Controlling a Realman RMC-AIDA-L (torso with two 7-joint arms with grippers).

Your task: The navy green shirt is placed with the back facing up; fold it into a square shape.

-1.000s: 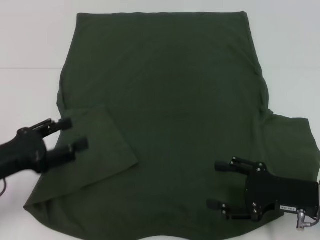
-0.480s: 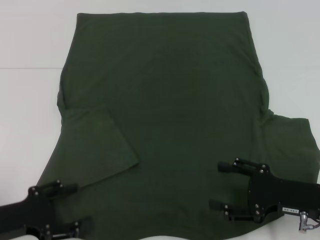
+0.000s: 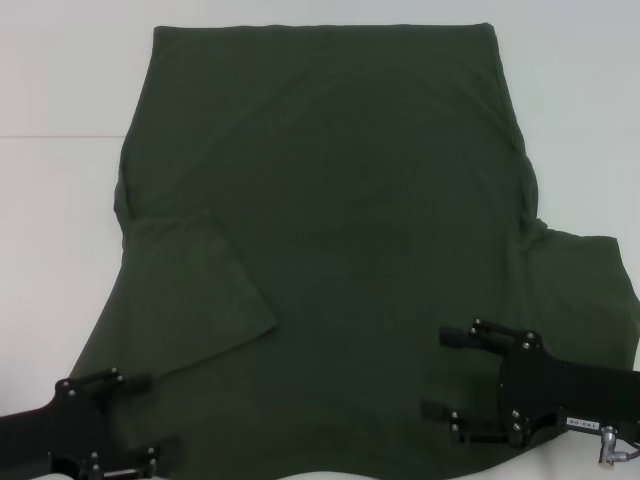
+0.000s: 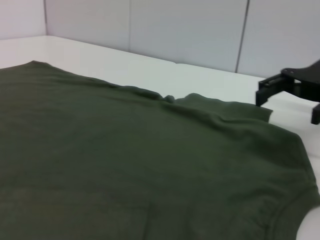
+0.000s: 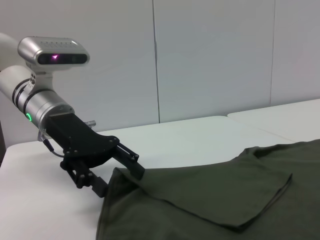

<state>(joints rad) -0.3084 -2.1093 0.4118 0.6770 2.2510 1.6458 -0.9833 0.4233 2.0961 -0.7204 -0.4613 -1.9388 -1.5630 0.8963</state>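
Shirt [image 3: 330, 250]: flat on white counter [image 3: 60, 90], left sleeve [image 3: 195, 290] folded inward. Left hand [image 3: 150, 415]: released, near-left shoulder corner. Right hand [image 3: 440, 372]: released, near-right, over cloth.

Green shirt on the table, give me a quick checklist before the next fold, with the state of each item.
1. Navy green shirt lying flat, plain side up: ok.
2. Left sleeve folded onto the body: ok.
3. Right sleeve folded in: not ok, it lies spread out.
4. Left gripper open at the near left corner: ok.
5. Right gripper open over the near right part: ok.
6. Either gripper touching cloth: cannot tell.
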